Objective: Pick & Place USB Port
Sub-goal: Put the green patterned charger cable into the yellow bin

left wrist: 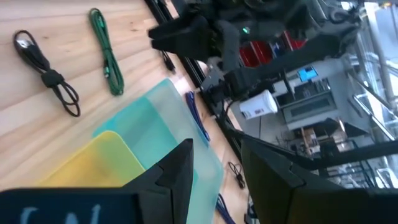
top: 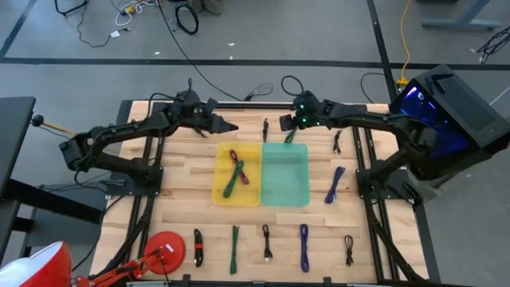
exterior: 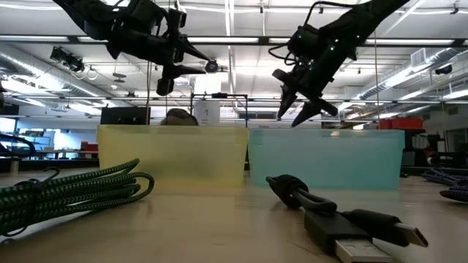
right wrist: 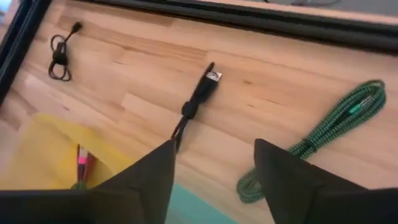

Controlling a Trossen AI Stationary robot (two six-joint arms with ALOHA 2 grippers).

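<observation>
On the left side of the table, the left gripper (top: 225, 127) is held in the air above the far edge, just beyond the far left corner of the yellow bin (top: 219, 188). Its fingers stand apart with nothing between them, as the left wrist view shows.

In the middle, two bins sit side by side and touching. Two cables have been placed in the yellow bin: a red cable (top: 235, 157) and a green cable (top: 233, 182), lying crossed. The teal bin (top: 285, 193) to its right holds nothing that can be seen.

Just beyond the teal bin's far edge, the right gripper (top: 288, 121) hovers with its fingers spread wide and empty. Below it on the wood lie a black cable (right wrist: 198, 102) and a green braided cable (right wrist: 323, 137), neither of which is touched.

On the right, a blue cable (top: 335, 184) and a small black cable (top: 337, 142) lie outside the bins. Along the near edge a row of five more cables (top: 268, 242) is left on the table.

The task is judged to be at an early stage: two cables are binned, about nine remain out, and no cable is being carried. The next pick is likely to be made at the far edge by the right gripper.
</observation>
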